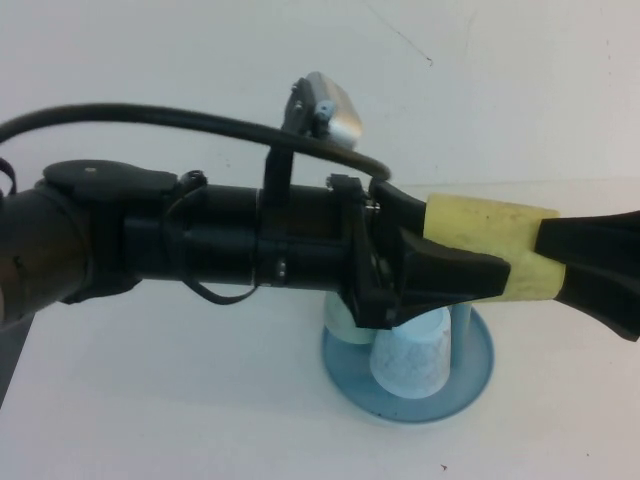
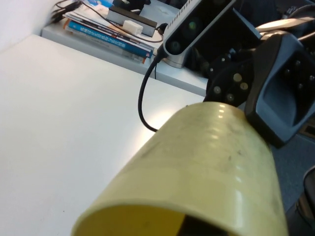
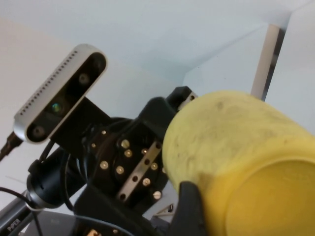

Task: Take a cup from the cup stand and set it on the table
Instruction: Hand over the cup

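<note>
Cup (image 1: 490, 245): yellow, held sideways mid-frame, clamped by right gripper, left gripper (image 1: 470, 268) closing on it.
Cup stand (image 1: 470, 385): lower centre, held a pale blue cup (image 1: 412, 362); pegs partly hidden.

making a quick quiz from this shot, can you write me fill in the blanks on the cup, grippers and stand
1. The cup gripped by the right gripper is ____ in colour.
2. The yellow cup is held lying on its ____.
3. Below it, a light blue cup sits upside down on the cup ____.

Missing words: yellow; side; stand
</note>
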